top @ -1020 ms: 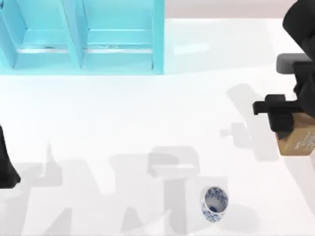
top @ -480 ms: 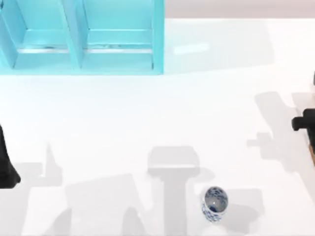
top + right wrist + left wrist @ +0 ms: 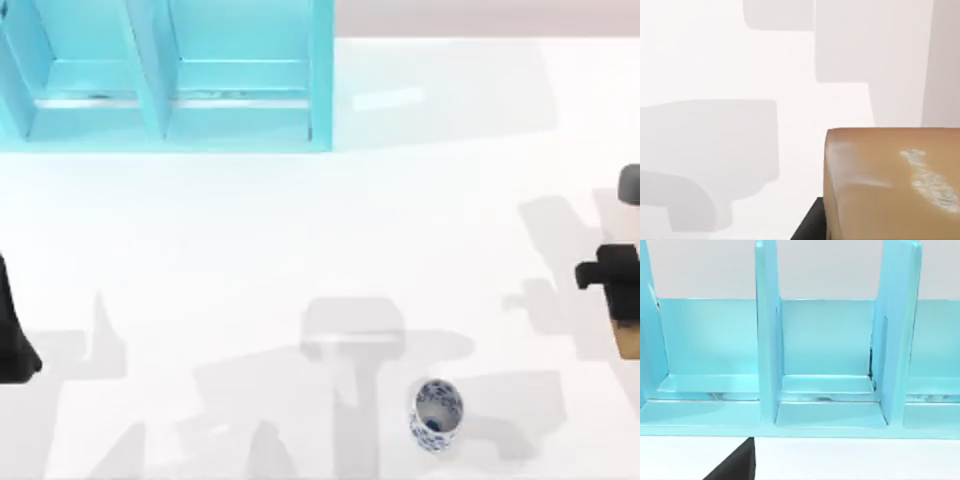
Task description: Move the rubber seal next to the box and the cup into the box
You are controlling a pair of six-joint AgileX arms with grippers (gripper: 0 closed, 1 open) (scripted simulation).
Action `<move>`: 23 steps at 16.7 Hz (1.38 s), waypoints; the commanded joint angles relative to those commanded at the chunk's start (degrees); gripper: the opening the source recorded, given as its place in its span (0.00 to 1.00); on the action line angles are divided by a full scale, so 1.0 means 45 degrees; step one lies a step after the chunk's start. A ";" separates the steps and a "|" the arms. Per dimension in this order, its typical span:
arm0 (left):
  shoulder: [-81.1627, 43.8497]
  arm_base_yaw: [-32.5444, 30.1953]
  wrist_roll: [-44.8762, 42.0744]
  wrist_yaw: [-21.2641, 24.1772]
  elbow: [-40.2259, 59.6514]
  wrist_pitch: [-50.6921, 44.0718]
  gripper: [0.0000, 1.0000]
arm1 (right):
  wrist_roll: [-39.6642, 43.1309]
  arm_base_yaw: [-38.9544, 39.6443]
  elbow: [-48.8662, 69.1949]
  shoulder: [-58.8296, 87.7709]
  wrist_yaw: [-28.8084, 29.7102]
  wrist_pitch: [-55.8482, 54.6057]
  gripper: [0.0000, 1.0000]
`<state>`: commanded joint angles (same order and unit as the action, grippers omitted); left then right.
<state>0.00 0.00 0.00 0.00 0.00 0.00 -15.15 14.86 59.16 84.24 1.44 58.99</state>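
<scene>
Holding the rubber seal [image 3: 890, 185], the right gripper [image 3: 612, 275] sits at the far right edge of the surface [image 3: 250, 230], well apart from the turquoise box [image 3: 165, 75] at the far left. In the top view a tan sliver of the seal peeks out just under the black gripper; the right wrist view shows the block close up with its whitish mottled mark, pressed against a dark finger, so the gripper looks clenched on it. By my judgement neither part of the task is done: the seal is not yet beside the box, and the cup [image 3: 437, 414] stands alone on the near side, right of centre, outside every compartment. The left arm is parked at the left edge; whether its gripper is open I cannot tell. Compared with half a second ago, the right gripper has crept back leftward into the top view. The cup and box have not moved.
</scene>
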 joint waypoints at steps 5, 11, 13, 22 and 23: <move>0.0000 0.0000 0.0000 0.0000 0.0000 0.0000 1.00 | 0.0013 -0.0014 -0.1069 0.0347 -0.0001 -0.1359 0.00; 0.0000 0.0000 0.0000 0.0000 0.0000 0.0000 1.00 | 0.0013 -0.0014 -0.1069 0.0347 -0.0001 -0.1359 0.23; 0.0000 0.0000 0.0000 0.0000 0.0000 0.0000 1.00 | 0.0013 -0.0014 -0.1069 0.0347 -0.0001 -0.1359 0.38; 0.0000 0.0000 0.0000 0.0000 0.0000 0.0000 1.00 | 0.0013 -0.0014 -0.1069 0.0347 -0.0001 -0.1359 1.00; 0.0000 0.0000 0.0000 0.0000 0.0000 0.0000 1.00 | 0.0013 -0.0014 -0.1069 0.0347 -0.0001 -0.1359 1.00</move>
<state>0.00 0.00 0.00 0.00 0.00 0.00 -15.09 14.80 54.35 85.80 1.43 52.87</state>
